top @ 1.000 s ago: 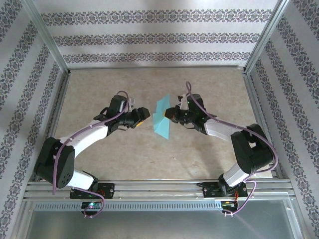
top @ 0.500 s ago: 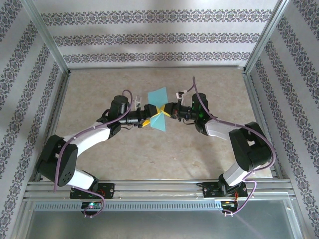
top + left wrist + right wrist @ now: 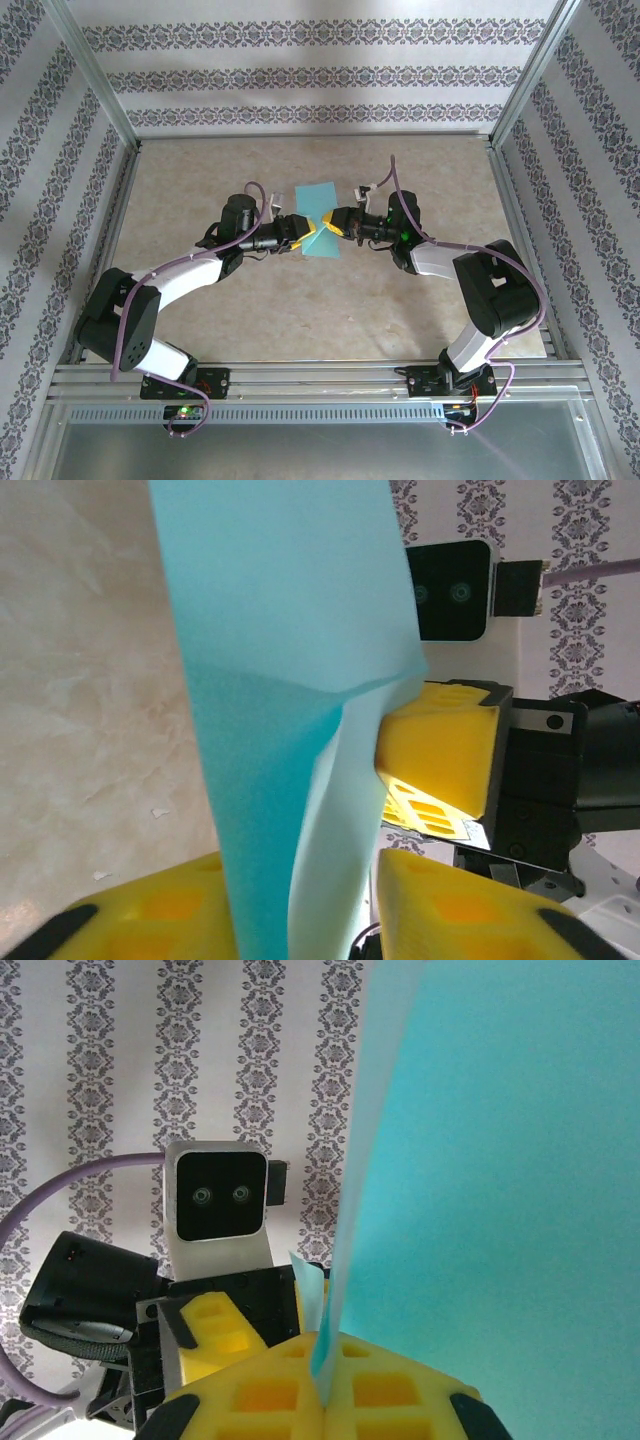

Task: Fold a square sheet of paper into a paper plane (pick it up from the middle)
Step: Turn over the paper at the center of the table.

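The paper plane (image 3: 318, 222), a light-blue folded sheet, hangs above the table's middle between both grippers. My right gripper (image 3: 331, 220) comes in from the right and is shut on its edge. In the right wrist view the yellow pads (image 3: 400, 1395) pinch the paper plane (image 3: 500, 1160) at the right gripper (image 3: 322, 1360). My left gripper (image 3: 307, 231) reaches in from the left. In the left wrist view the left gripper (image 3: 300, 880) straddles the paper plane (image 3: 280, 630). The paper lies against the left finger (image 3: 150, 915), and a narrow gap shows at the right one.
The beige table (image 3: 250, 320) is walled by patterned panels and a metal frame (image 3: 120, 130). The right gripper's yellow fingers (image 3: 440, 750) sit just beyond the paper in the left wrist view. The left arm's camera (image 3: 218, 1195) faces the right wrist view closely.
My left gripper has moved right to the paper, opened wide, then narrowed around it. My right gripper has risen, and the paper has turned flatter.
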`<state>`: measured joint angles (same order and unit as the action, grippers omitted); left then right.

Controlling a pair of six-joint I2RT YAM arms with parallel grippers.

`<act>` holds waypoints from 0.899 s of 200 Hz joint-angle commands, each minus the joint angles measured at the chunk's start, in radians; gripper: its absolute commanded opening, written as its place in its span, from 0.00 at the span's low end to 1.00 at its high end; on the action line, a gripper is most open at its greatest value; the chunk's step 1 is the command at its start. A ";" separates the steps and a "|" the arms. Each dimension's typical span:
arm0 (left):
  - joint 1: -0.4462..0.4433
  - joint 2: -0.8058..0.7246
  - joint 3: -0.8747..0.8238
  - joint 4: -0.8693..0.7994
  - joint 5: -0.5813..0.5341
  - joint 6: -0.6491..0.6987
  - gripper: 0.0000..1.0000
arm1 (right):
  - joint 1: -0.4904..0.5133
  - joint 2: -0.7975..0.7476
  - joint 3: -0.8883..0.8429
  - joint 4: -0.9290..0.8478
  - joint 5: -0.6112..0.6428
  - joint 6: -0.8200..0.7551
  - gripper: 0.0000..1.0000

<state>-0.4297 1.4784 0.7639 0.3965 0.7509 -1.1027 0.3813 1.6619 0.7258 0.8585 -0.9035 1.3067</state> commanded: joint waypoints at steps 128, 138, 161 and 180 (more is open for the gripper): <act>0.004 0.008 0.438 -1.137 -0.651 0.551 0.06 | -0.174 -0.367 -0.005 -0.829 0.424 -0.552 0.76; -0.016 0.039 0.495 -1.228 -0.747 0.580 0.06 | -0.174 -0.409 0.007 -0.886 0.483 -0.594 0.79; -0.089 0.121 0.619 -1.405 -1.004 0.616 0.06 | -0.172 -0.496 0.021 -0.997 0.616 -0.666 0.89; -0.150 0.223 0.713 -1.532 -1.186 0.614 0.06 | -0.169 -0.547 0.021 -1.046 0.694 -0.697 0.92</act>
<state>-0.5079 1.5959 1.3865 -0.8223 -0.0887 -0.5621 0.2070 1.1744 0.7193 -0.0364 -0.3916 0.7277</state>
